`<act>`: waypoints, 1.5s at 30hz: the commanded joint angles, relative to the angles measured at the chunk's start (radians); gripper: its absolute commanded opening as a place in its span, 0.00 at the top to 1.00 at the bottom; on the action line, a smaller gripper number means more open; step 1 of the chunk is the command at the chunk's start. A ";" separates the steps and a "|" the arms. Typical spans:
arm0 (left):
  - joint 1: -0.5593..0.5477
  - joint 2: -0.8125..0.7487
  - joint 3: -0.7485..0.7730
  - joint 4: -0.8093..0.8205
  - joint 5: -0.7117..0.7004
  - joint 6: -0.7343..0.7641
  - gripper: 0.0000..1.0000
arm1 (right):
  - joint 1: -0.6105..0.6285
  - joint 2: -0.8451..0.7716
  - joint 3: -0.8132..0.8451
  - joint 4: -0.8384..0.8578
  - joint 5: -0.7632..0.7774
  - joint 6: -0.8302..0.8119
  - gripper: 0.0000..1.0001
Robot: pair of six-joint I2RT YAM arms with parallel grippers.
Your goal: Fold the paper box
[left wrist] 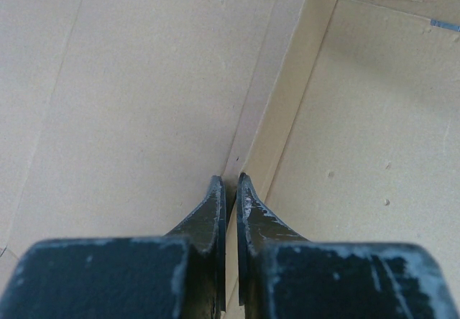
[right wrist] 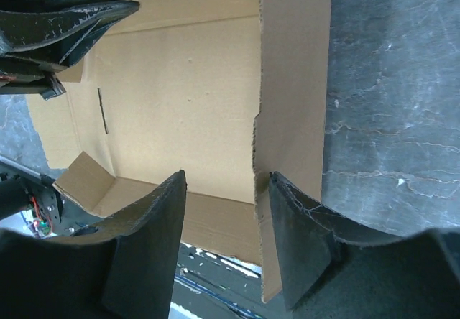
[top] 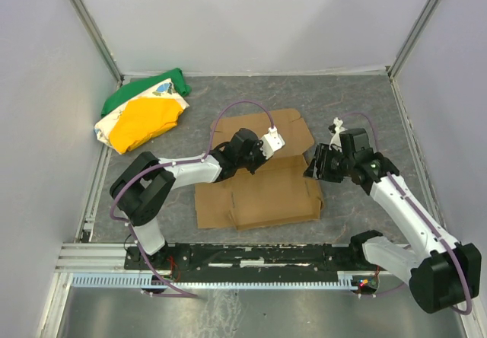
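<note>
Box [top: 266,197] lies mid-table [top: 365,110], partly formed, floor flat, walls half raised; left gripper [left wrist: 230,190] pressed together, pinching the cardboard of the back wall, tips at the top edge where the lid meets it, probably pinning the sheet so it won't slide; right gripper [right wrist: 228,182] spread, straddling the right flap [right wrist: 291,82], one finger inside the box and one outside, not yet clamped, likely placed to stand the flap up or fold it in; cloth bundle [top: 144,117] far left, well apart, not involved.
</note>
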 commanded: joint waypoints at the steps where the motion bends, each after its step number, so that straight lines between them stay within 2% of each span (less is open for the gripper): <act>1: 0.002 0.058 -0.042 -0.157 0.018 -0.059 0.97 | -0.008 -0.044 0.046 -0.018 0.069 -0.034 0.42; 12: 0.003 0.053 -0.047 -0.151 0.017 -0.056 0.97 | -0.055 -0.037 0.004 0.036 0.087 -0.008 0.42; 18: 0.001 0.072 -0.037 -0.152 0.016 -0.054 0.97 | -0.064 0.015 0.006 0.103 -0.179 -0.029 0.48; 20: 0.002 0.074 -0.037 -0.152 0.015 -0.054 0.97 | -0.064 0.041 -0.003 0.118 -0.215 -0.027 0.49; 22: 0.001 0.072 -0.041 -0.150 0.014 -0.055 0.97 | -0.064 0.036 -0.012 0.112 -0.180 -0.018 0.49; 27: 0.001 0.076 -0.042 -0.148 0.014 -0.059 0.97 | -0.064 -0.088 0.003 0.045 0.023 -0.010 0.50; 31: 0.001 0.082 -0.036 -0.151 0.014 -0.059 0.97 | -0.064 -0.119 0.064 -0.068 0.169 -0.024 0.51; 34: 0.002 0.083 -0.037 -0.152 0.013 -0.059 0.97 | -0.065 -0.194 0.082 -0.124 0.282 0.010 0.59; 35: 0.001 0.083 -0.038 -0.152 0.012 -0.060 0.97 | -0.064 -0.219 0.089 -0.145 0.297 0.018 0.67; 37: 0.001 0.085 -0.037 -0.151 0.011 -0.061 0.97 | -0.063 -0.248 0.092 -0.185 0.240 0.029 0.95; 40: 0.001 0.087 -0.036 -0.150 0.011 -0.061 0.97 | -0.020 -0.270 0.032 -0.243 0.107 0.058 0.99; 42: 0.001 0.090 -0.037 -0.150 0.011 -0.063 0.97 | 0.041 -0.343 -0.048 -0.260 0.115 0.112 0.99; 45: 0.001 0.094 -0.037 -0.150 0.013 -0.062 0.97 | 0.213 -0.482 -0.163 -0.271 0.176 0.235 0.98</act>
